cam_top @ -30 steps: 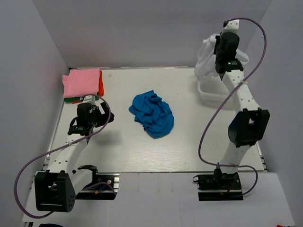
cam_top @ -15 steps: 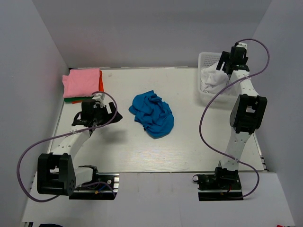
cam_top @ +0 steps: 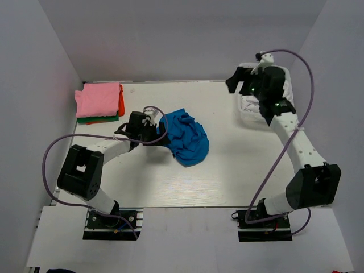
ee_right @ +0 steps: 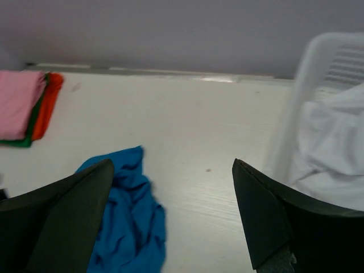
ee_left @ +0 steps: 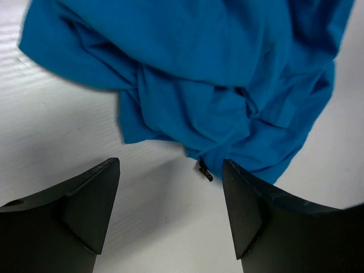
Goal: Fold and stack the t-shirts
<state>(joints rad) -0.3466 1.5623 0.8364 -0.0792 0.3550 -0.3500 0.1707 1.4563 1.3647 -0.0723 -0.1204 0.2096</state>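
A crumpled bright blue t-shirt (cam_top: 185,136) lies mid-table. My left gripper (cam_top: 161,128) sits low at its left edge. In the left wrist view the left gripper (ee_left: 170,170) is open over bare table, and the blue t-shirt (ee_left: 216,85) has its hem just ahead of the fingertips. Folded t-shirts are stacked at the back left: pink (cam_top: 99,98) on top, orange-red (cam_top: 121,101) and green (cam_top: 91,119) under it. My right gripper (cam_top: 236,79) hangs open in the air left of the basket. In its own view the right gripper (ee_right: 172,170) holds nothing.
A white lattice basket (cam_top: 250,116) stands at the back right with a white t-shirt (ee_right: 330,142) heaped inside it. Grey walls close in the table at the left, back and right. Purple cables loop off both arms.
The right gripper let go of the white t-shirt, which dropped into the basket, then swung left. The left gripper travelled right to the blue t-shirt's edge, its jaws narrowing slightly.
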